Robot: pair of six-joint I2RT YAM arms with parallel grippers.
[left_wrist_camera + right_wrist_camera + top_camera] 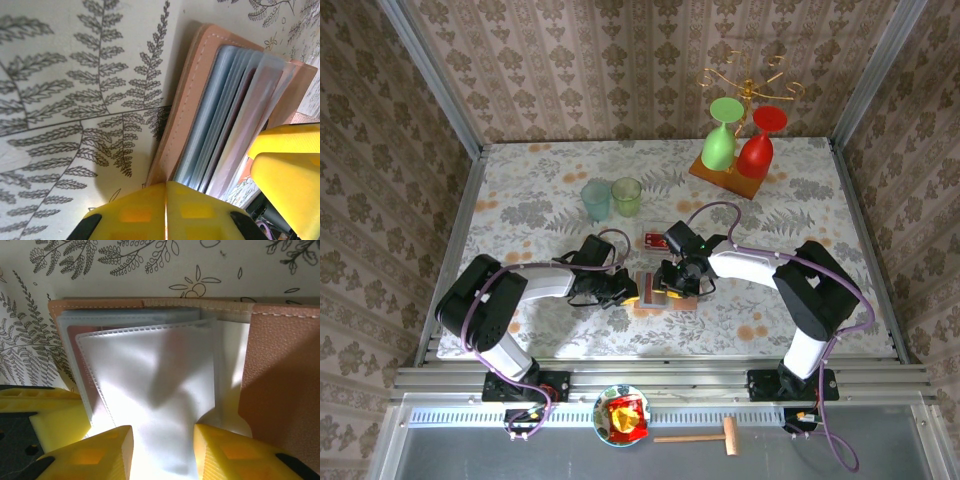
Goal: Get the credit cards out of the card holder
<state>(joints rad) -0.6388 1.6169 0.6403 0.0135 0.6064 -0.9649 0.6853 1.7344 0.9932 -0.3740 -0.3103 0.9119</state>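
With the left gripper (pixel 166 200) shut, the right gripper (pixel 163 450) is part open around the card holder's (pixel 280 365) clear pocket (pixel 155 370), which a hard pull could rip.

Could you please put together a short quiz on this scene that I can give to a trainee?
1. True or false: the card holder is folded shut.
2. What lies between the jaws of the right gripper? A) a red card B) a clear sleeve of the holder C) a cup
3. How many goblets stand on the wooden board, and in which colours?
Key: 1 false, it lies open with its sleeves fanned out. 2 B. 3 two, one green and one red.
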